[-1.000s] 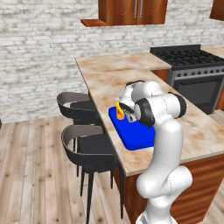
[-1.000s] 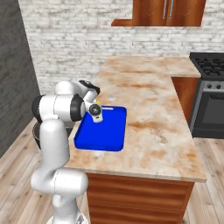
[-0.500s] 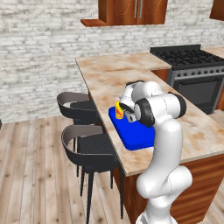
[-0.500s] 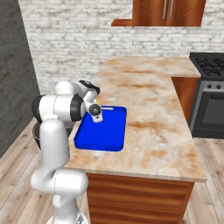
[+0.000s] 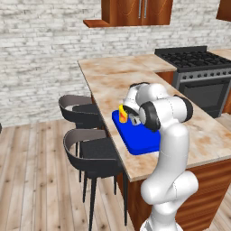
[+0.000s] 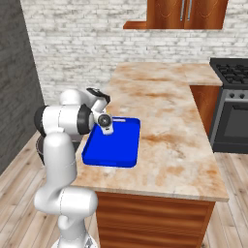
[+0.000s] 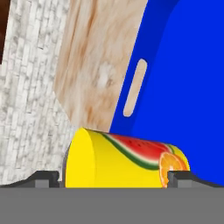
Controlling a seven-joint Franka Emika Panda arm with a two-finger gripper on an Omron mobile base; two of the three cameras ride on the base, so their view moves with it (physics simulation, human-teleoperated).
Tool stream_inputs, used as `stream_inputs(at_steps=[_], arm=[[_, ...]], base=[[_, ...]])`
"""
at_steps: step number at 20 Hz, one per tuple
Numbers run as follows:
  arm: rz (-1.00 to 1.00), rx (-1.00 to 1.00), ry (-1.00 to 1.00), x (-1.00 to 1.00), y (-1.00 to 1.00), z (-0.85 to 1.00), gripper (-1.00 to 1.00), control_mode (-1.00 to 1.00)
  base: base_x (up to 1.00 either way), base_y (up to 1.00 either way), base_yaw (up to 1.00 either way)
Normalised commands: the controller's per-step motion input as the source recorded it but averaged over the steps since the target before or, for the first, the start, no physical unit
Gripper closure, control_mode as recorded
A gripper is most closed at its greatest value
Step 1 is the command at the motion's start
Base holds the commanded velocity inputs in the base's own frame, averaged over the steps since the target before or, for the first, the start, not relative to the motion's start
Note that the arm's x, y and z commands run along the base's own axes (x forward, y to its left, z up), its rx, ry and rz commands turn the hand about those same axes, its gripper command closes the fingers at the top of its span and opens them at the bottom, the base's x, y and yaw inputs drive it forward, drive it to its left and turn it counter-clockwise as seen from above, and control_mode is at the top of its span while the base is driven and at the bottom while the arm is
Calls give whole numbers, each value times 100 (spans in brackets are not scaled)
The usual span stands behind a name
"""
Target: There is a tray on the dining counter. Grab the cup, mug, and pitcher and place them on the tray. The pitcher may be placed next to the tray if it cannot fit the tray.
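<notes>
The yellow cup (image 5: 122, 112) with a watermelon picture stands on the far-left corner of the blue tray (image 5: 140, 140), which lies at the stool-side edge of the dining counter (image 5: 113, 76). My gripper (image 5: 128, 118) sits low at the cup. In the hand view the cup (image 7: 124, 159) lies between my two spread fingertips (image 7: 47, 177), with a small gap at one side, so the gripper (image 7: 113, 178) is open around it. The tray (image 7: 192, 87) and its handle slot fill the space beyond. In the right base view my hand hides the cup over the tray (image 6: 118, 152). Mug and pitcher are out of view.
Two dark bar stools (image 5: 83, 110) (image 5: 97, 151) stand along the counter's left side. A black stove (image 5: 194, 58) sits at the far right. Wood cabinets (image 5: 135, 11) hang on the brick wall. Bare marbled counter (image 6: 164, 97) stretches beyond and right of the tray.
My fingers have spread apart and let go of the cup, which stays standing on the tray. The arm has hardly moved.
</notes>
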Motion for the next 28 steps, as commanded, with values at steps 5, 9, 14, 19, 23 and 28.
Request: stream_inputs(at_steps=[5,9,14,19,23,28], arm=[[0,0,0,-16,-3,80,-100,-100],[2,0,0,-28,-15,91,-100,-100],[4,-2,0,-51,-36,83,-100,-100],[3,-8,10,-56,-42,77,-100,-100],[11,-14,21,-37,-35,71,-100,-100],[17,-15,27,-25,-37,64,-100,-100]], base=[[0,0,0],[0,0,0],[0,0,0],[0,0,0],[0,0,0],[0,0,0]])
